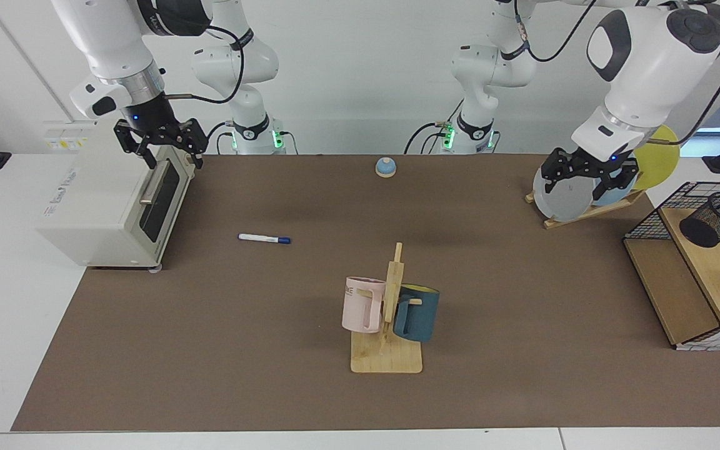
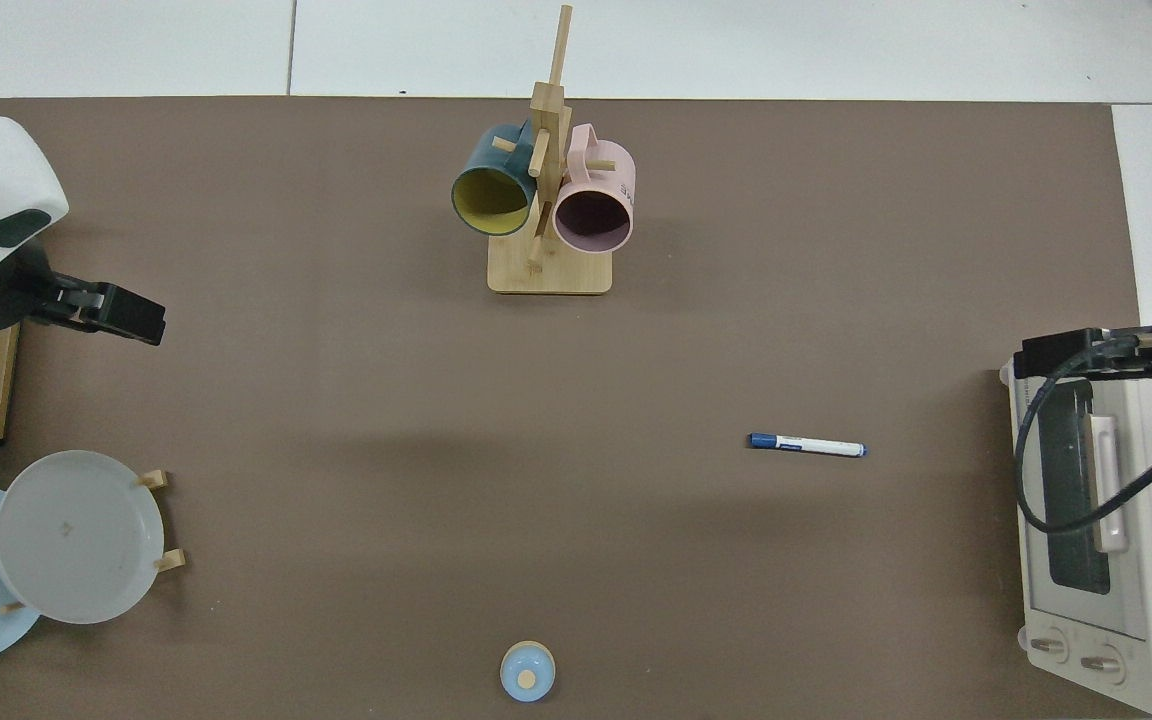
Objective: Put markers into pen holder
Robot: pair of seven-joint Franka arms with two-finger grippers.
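Observation:
The marker (image 1: 264, 238) (image 2: 806, 445), slim and white with a blue cap, lies flat on the brown mat, apart from both grippers. The pen holder (image 1: 716, 219), a small black mesh cup, rests tilted on the top wooden shelf of a wire rack at the facing view's right edge; the top view does not reach it. My right gripper (image 1: 169, 156) (image 2: 1046, 352) hangs open over the toaster oven's front corner, holding nothing. Near the plate rack, my left gripper (image 1: 588, 181) (image 2: 126, 318) is also open and holds nothing.
A white toaster oven (image 1: 116, 206) (image 2: 1096, 520) stands beside the marker's side of the mat. A wooden mug tree (image 1: 391, 312) (image 2: 548, 200) carries a pink and a teal mug. Plates (image 1: 563, 197) (image 2: 76, 535) lean in a wooden stand. A small blue bell (image 1: 385, 167) (image 2: 527, 670) sits near the arm bases. The wire rack (image 1: 691, 281) has wooden shelves.

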